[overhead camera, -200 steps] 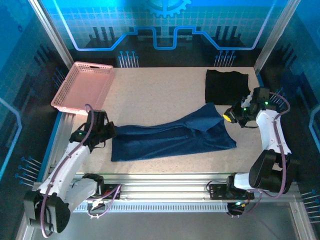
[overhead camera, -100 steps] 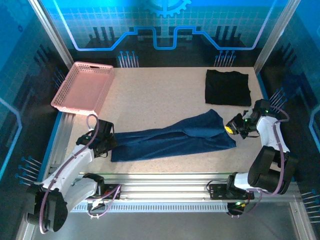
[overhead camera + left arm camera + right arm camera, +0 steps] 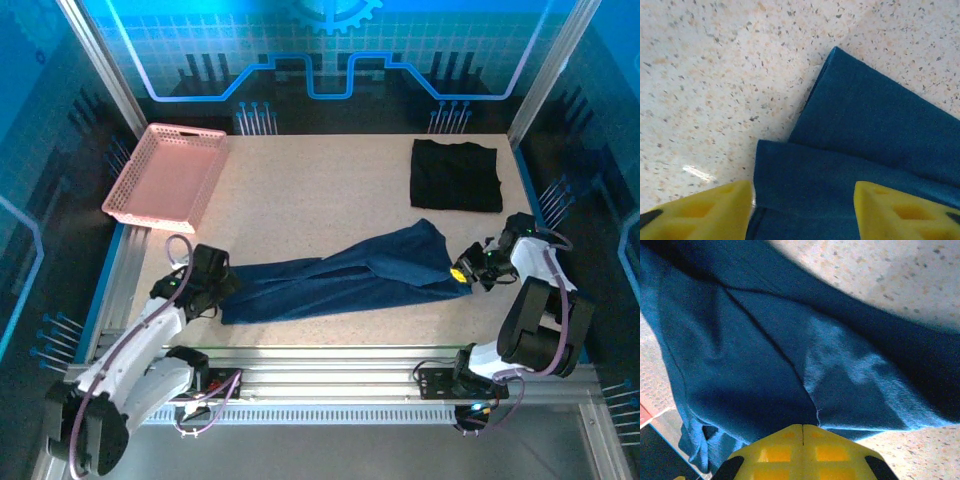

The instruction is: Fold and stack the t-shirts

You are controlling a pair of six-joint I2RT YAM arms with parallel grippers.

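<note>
Top cam: fixed high up behind arm bases, tilted down & fwd; whole table (image 3: 330, 190) taken in from afar, wide view.
Left wrist cam: mounted on left arm, pointed down past left gripper (image 3: 802, 205); held v. close to tabletop at left end of navy t-shirt (image 3: 865, 145).
Right wrist cam: mounted on right arm, pointed past right gripper (image 3: 802, 432); held v. close to shirt's right end.
Shared: shirt covered by all 3 views; speckled tabletop too.

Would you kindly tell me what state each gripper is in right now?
Left gripper: open, over the navy t-shirt.
Right gripper: closed on the navy t-shirt.
</note>
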